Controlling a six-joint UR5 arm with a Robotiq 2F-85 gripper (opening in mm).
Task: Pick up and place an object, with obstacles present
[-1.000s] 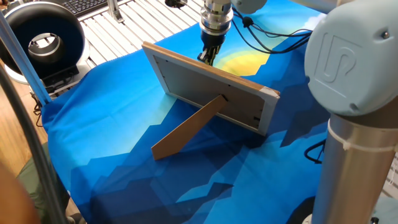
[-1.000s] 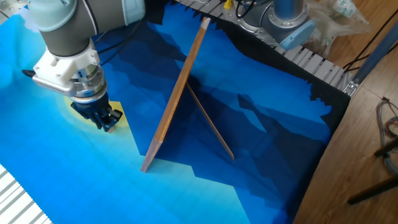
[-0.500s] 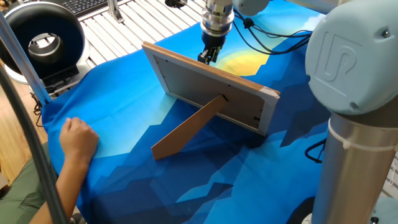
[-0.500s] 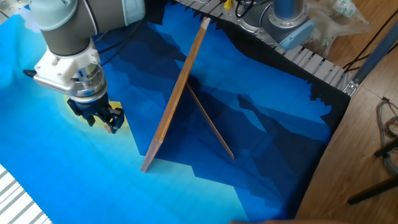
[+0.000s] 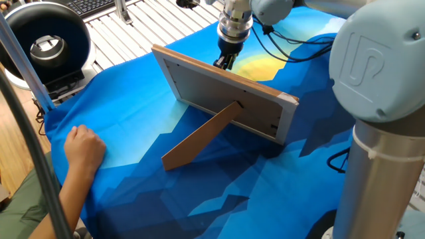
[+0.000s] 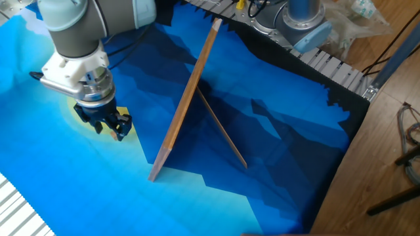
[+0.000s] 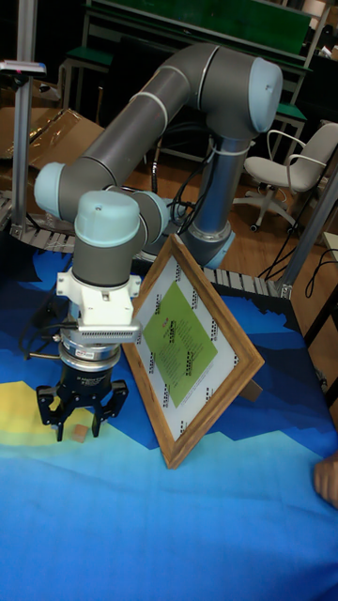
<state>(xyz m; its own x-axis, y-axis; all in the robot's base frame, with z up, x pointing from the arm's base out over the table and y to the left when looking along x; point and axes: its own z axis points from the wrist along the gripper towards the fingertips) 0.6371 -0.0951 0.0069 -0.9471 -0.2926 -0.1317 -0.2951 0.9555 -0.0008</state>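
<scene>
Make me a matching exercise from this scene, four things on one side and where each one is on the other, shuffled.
Things:
1. tool
2. picture frame
3. beige cube
4. person's hand

Places:
A. resting on the blue cloth near its edge
B. standing tilted, propped on a wooden leg
C. pointing down over the yellow patch
D. tiny, right at the tool's tip

Pairs: 1-C, 2-B, 3-D, 4-A
</scene>
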